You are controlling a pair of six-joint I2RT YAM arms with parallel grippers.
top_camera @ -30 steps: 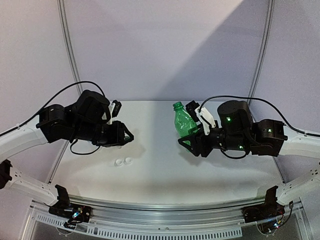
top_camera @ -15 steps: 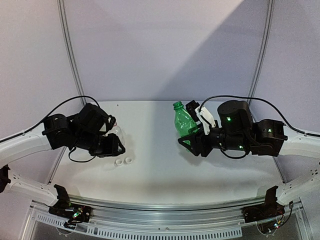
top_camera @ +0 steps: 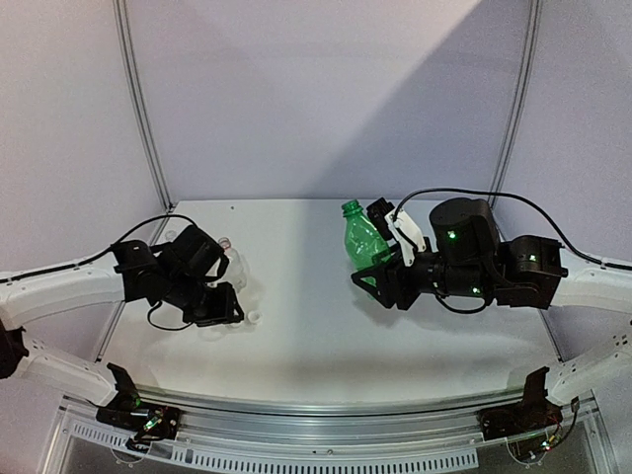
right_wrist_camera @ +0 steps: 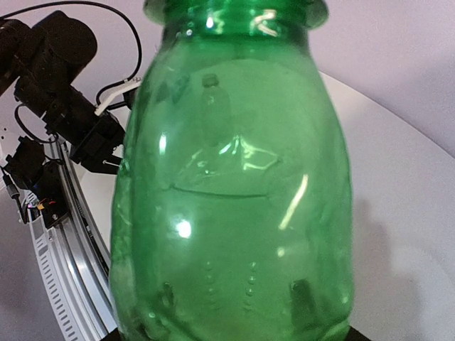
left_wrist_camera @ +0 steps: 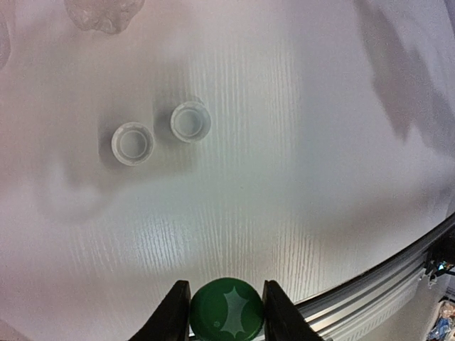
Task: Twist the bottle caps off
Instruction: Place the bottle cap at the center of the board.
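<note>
My left gripper (left_wrist_camera: pixel 227 310) is shut on the green cap (left_wrist_camera: pixel 227 312) and holds it low over the table near the front edge; in the top view the gripper (top_camera: pixel 222 308) is at the left. Two white caps (left_wrist_camera: pixel 133 143) (left_wrist_camera: pixel 190 121) lie open side up on the table just beyond it; one shows in the top view (top_camera: pixel 254 317). My right gripper (top_camera: pixel 393 255) is shut on the lower body of the green bottle (top_camera: pixel 361 240), held upright above the table with its neck uncapped. The bottle fills the right wrist view (right_wrist_camera: pixel 234 192). A clear bottle (top_camera: pixel 235 265) lies behind the left gripper.
A clear bottle's end shows at the top left of the left wrist view (left_wrist_camera: pixel 103 13). The table's metal front rail (left_wrist_camera: pixel 398 273) runs close to the left gripper. Grey booth walls stand behind and at both sides of the white table (top_camera: pixel 326 336).
My left arm has swung down and toward the table's front left with the green cap, ending low beside the white caps. The right arm and green bottle have not moved.
</note>
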